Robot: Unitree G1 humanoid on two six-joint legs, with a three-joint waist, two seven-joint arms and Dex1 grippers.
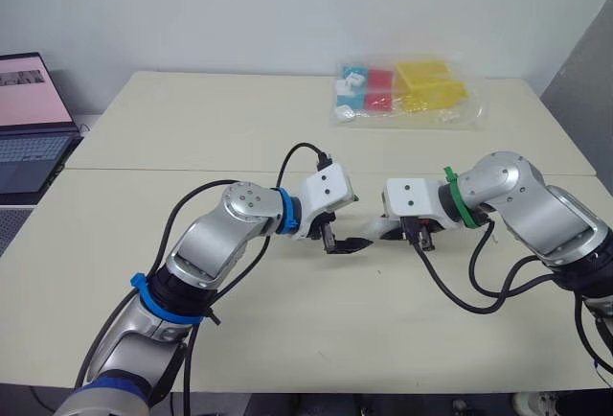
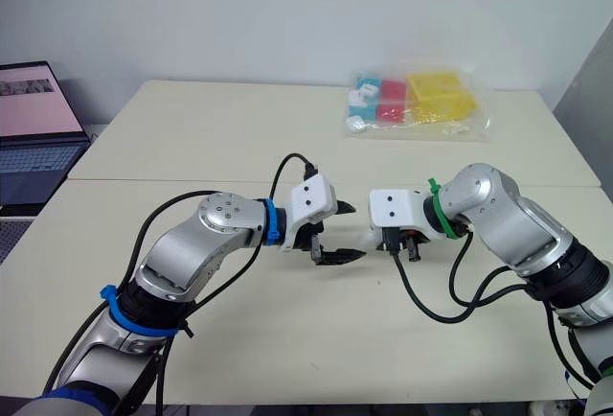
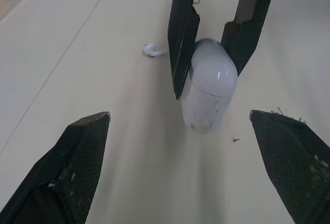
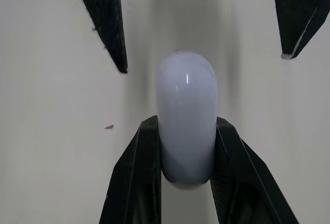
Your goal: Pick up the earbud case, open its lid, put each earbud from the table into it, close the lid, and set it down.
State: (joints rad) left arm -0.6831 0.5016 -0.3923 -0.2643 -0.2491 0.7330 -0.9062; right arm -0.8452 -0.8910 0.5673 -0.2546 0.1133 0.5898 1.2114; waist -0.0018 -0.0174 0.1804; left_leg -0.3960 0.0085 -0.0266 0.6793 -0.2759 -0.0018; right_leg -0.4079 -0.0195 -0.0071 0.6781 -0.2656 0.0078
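Two grippers face each other: the right gripper [image 4: 186, 126] pinches the white earbud case [image 4: 186, 90] between its fingers, and the left gripper [image 3: 179, 114] gapes wide just before it. One earbud [image 3: 153, 51] lies beside them. Prying the case open (smooth, rounded shell) could twist it loose.

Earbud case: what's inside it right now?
Cannot tell: the earbud case, clamped in the right gripper, has its lid shut, hiding the inside. One earbud lies on the table.
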